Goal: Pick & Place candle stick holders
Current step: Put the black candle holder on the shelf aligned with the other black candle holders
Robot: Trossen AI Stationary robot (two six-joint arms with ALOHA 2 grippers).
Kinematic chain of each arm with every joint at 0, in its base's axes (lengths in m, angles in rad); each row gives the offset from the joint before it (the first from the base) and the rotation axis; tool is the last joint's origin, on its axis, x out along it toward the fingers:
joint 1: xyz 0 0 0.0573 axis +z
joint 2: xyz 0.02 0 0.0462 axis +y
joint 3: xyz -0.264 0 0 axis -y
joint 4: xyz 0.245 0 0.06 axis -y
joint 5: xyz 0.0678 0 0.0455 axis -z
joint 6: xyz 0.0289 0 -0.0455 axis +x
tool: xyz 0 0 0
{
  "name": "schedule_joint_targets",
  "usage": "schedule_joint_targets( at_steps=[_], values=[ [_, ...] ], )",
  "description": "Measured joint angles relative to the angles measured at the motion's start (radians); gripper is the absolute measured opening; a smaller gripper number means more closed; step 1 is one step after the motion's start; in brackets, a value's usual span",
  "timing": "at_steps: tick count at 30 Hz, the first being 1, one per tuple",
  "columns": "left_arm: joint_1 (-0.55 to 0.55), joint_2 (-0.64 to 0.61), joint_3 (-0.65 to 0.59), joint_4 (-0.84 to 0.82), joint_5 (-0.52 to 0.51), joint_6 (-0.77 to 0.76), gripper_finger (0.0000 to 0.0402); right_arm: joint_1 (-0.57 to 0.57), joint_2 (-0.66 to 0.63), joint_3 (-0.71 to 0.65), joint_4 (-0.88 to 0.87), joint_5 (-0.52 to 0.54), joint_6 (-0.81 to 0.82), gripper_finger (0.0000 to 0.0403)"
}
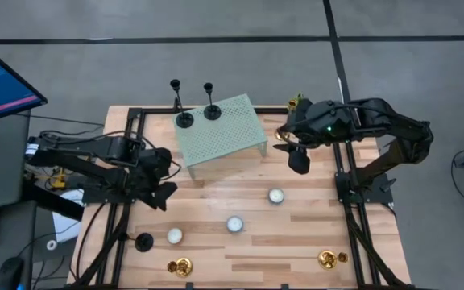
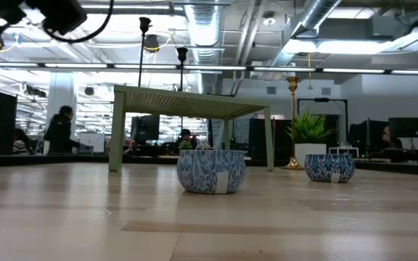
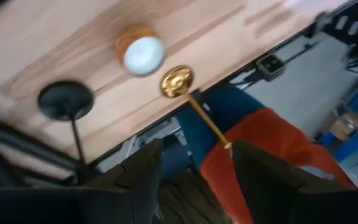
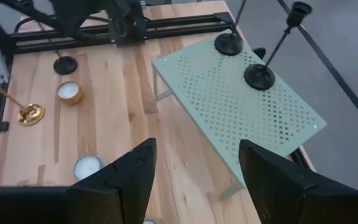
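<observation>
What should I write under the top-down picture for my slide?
Two black slim-stemmed candle holders stand on a pale green perforated metal stand between two robot arms.

Light came from above: bright ceiling strip lights (image 2: 122, 65) glared white in the low view, and the wooden tabletop (image 2: 209, 217) below them was evenly lit and sharp. From overhead, soft short shadows lay beside the green perforated stand (image 1: 220, 129). The left wrist view was motion-blurred throughout; the white tealight (image 3: 143, 53) and gold holder (image 3: 178, 81) ahead of the jaws were smeared. The right wrist view stayed crisp.
</observation>
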Motion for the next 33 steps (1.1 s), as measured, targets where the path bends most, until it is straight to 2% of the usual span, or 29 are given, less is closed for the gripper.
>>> schedule_joint_targets(
  at_steps=[4,10,13,33],
  values=[
    [-0.006,0.013,-0.022,-0.019,0.061,-0.040,0.0181,0.018,0.000,0.000,0.000,0.000,-0.001,0.0221],
    [-0.087,0.072,-0.071,-0.019,0.226,-0.047,0.0175,0.031,0.000,0.000,-0.023,-0.001,0.000,0.0221],
    [-0.125,0.092,-0.095,-0.018,0.274,-0.030,0.0175,0.031,0.000,0.000,-0.036,0.000,0.000,0.0221],
    [-0.217,0.119,-0.235,-0.006,0.371,0.004,0.0175,0.030,0.000,0.000,-0.045,0.000,-0.025,0.0221]
  ],
)
